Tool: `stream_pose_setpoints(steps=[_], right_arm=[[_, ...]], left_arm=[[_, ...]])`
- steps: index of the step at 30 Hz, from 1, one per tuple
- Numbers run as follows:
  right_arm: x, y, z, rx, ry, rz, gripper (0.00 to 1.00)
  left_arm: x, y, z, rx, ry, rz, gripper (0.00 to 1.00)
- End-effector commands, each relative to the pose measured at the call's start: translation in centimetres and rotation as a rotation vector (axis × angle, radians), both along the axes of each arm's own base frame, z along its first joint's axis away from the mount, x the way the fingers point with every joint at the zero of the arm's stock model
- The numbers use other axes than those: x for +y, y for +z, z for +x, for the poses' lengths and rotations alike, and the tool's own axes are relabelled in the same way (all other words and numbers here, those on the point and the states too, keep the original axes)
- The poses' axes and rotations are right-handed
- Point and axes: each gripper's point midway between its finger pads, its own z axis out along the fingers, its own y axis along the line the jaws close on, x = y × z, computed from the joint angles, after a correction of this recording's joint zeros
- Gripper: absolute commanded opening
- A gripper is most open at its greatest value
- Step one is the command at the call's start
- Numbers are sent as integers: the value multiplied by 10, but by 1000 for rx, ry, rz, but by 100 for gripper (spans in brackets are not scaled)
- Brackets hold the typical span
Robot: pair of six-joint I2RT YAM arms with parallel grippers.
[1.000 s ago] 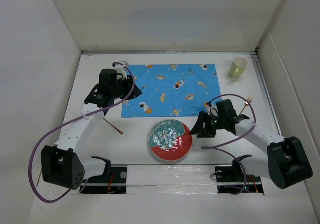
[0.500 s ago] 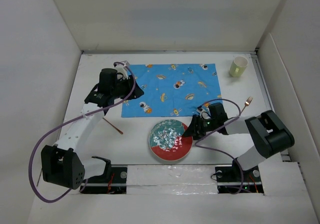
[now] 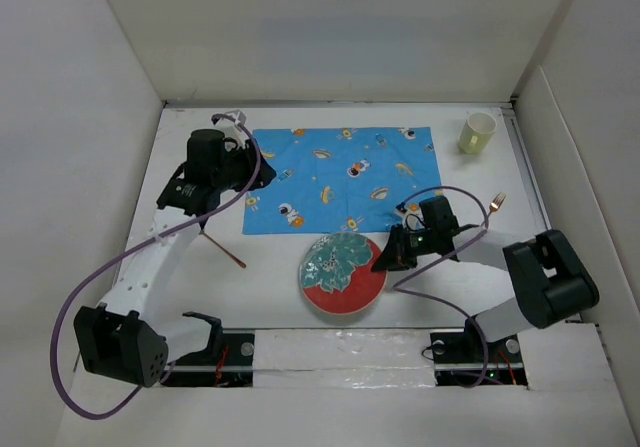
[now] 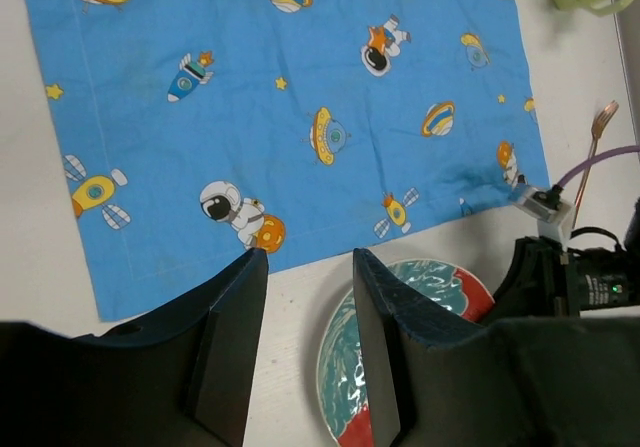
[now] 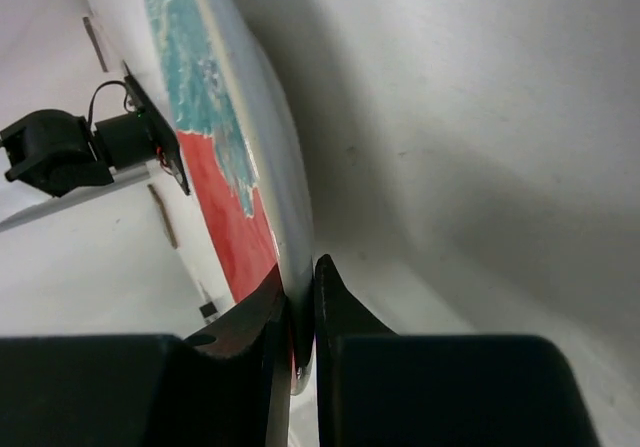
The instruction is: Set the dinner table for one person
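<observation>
A red and teal plate [image 3: 342, 277] lies on the white dinner table [image 3: 270, 292], just in front of the blue cartoon-print placemat [image 3: 340, 177]. My right gripper [image 3: 386, 259] is shut on the plate's right rim. In the right wrist view its fingers [image 5: 300, 277] pinch the rim of the plate [image 5: 220, 167], and that edge looks raised off the table [image 5: 480, 167]. My left gripper [image 3: 252, 172] hovers open over the placemat's left edge. In the left wrist view nothing is between its fingers [image 4: 308, 262], with the placemat [image 4: 280, 97] and plate [image 4: 440, 275] below.
A pale green cup [image 3: 478, 132] stands at the back right corner. A copper fork [image 3: 492, 210] lies right of the placemat. A thin brown utensil [image 3: 225, 250] lies left of the plate. White walls enclose the table on three sides.
My right gripper moved onto the plate's right rim and closed on it, and the plate tipped slightly. My left arm drew back to the left and its jaws widened.
</observation>
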Motion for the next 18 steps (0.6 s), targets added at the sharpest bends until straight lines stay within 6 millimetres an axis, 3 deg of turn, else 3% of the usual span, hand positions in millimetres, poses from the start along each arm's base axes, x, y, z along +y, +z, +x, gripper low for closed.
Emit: stream_pose_setpoints(steps=[1,2,4,5,7,8,9,10,11,13,15,16,18], right_arm=[[-4,41,10,-36,-9,-34,0],[3,68,29,-97,-12,-10,0],[3,94,48,-118,-44,8,0],[7,121,67,-174,-56,48,0],[12,148,95,-217,-109,115,0],[11,150,110,-219,-142,116,0],[14,172,142,-293,-187,114,0],[15,173,142,-287,-191,116,0],[15,164,158,-277,-226,95,0],[19,183,187,-302,-276,146,0],[22,175,209,-280,-300,174,0],[26,189,222,-293,-314,208,0],[30,178,239,-269,-333,207,0]], left_arm=[[14,39,12,-98,49,5,37],[14,40,14,-97,52,7,37],[16,48,18,-107,66,8,37],[14,49,19,-107,60,7,37],[12,50,21,-108,54,0,37],[12,50,22,-106,54,-2,37],[9,49,22,-111,38,-13,37],[9,49,22,-111,38,-13,37],[6,47,21,-107,24,-21,37],[5,44,20,-97,15,-19,37],[5,39,18,-92,11,-17,37],[4,38,17,-92,6,-20,37],[4,36,14,-92,1,-21,37]])
